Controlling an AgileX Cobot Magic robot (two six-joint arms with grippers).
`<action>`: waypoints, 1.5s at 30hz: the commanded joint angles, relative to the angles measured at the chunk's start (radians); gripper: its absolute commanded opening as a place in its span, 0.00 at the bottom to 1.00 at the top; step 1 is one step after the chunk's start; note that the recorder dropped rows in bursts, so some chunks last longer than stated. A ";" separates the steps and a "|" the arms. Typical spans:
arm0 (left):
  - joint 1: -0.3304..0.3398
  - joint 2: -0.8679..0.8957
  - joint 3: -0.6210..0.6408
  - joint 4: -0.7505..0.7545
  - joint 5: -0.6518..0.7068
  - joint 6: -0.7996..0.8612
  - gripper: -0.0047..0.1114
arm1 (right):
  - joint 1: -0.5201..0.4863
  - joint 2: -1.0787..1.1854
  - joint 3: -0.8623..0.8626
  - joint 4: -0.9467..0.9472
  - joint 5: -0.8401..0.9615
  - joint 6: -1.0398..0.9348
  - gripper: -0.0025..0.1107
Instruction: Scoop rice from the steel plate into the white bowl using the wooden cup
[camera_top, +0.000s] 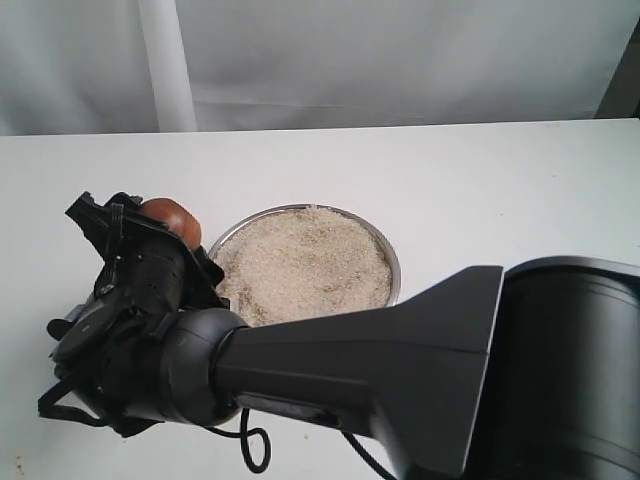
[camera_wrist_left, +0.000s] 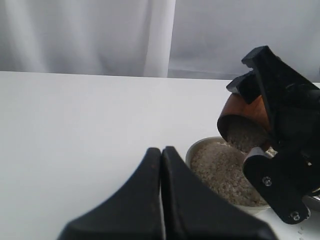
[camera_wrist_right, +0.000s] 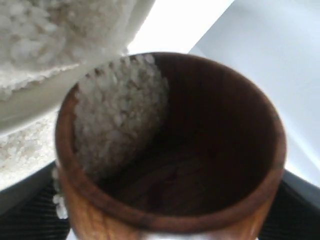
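Nearest the left wrist camera, leave the left gripper (camera_wrist_left: 161, 197) parked, fingers pressed together on nothing, just short of the bowl (camera_wrist_left: 190, 159). Just beyond, aim for that bowl's middle; already holds a good heap of rice (camera_wrist_left: 220, 172), so pour slowly lest grains roll over the rim. Over its far edge, tip the cup (camera_wrist_left: 239, 111) gently, mouth down toward the bowl, and let the grains slide out along the lower lip. Looks to be mid-pour: in the right wrist view, rice banked against the lip side only, rest of the inside bare wood. Hold the lip close over the rim; cannot tell whether touching or just apart. Around the cup, hold the right gripper (camera_wrist_left: 250, 120) firm: pinches the cup's body between its two fingers (camera_wrist_left: 267, 70), one on each side. Farther off, just beside the bowl, look to the plate (camera_top: 394, 264), heaped with rice, for the next scoop.
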 joint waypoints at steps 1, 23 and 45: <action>-0.004 -0.003 -0.003 -0.005 -0.004 -0.004 0.04 | 0.005 0.003 -0.009 -0.052 0.011 -0.010 0.02; -0.004 -0.003 -0.003 -0.005 -0.004 -0.006 0.04 | 0.025 0.003 -0.009 -0.190 0.047 -0.096 0.02; -0.004 -0.003 -0.003 -0.005 -0.004 -0.004 0.04 | 0.025 -0.010 -0.009 -0.215 0.100 -0.126 0.02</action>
